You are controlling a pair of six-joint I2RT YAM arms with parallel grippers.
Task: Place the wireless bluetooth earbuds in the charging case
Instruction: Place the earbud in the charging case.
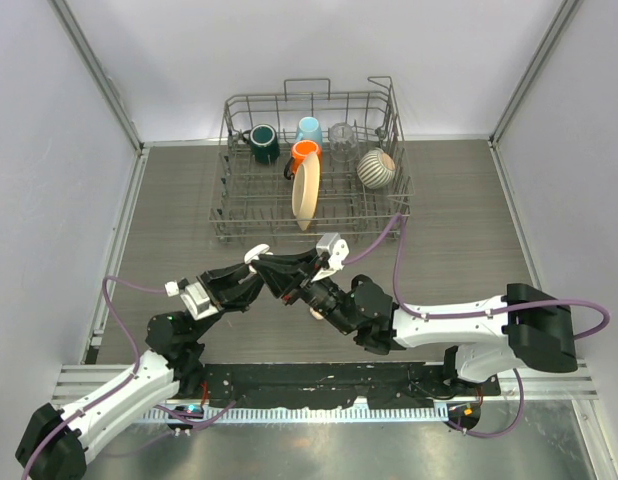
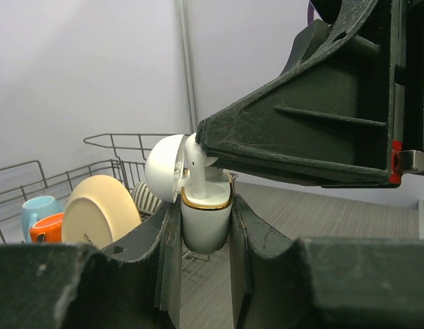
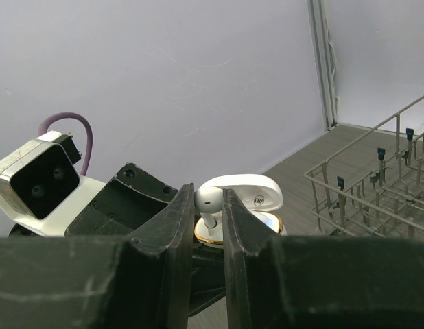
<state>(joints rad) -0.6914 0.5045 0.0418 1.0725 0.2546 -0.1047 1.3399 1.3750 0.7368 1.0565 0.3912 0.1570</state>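
Left gripper, grey table, white walls

We find both hands meeting tip to tip above mid-desk: the right hand blocks everything directly over the charging case in the left hand. The dish rack bars the far side; bare desk lies open on either flank.
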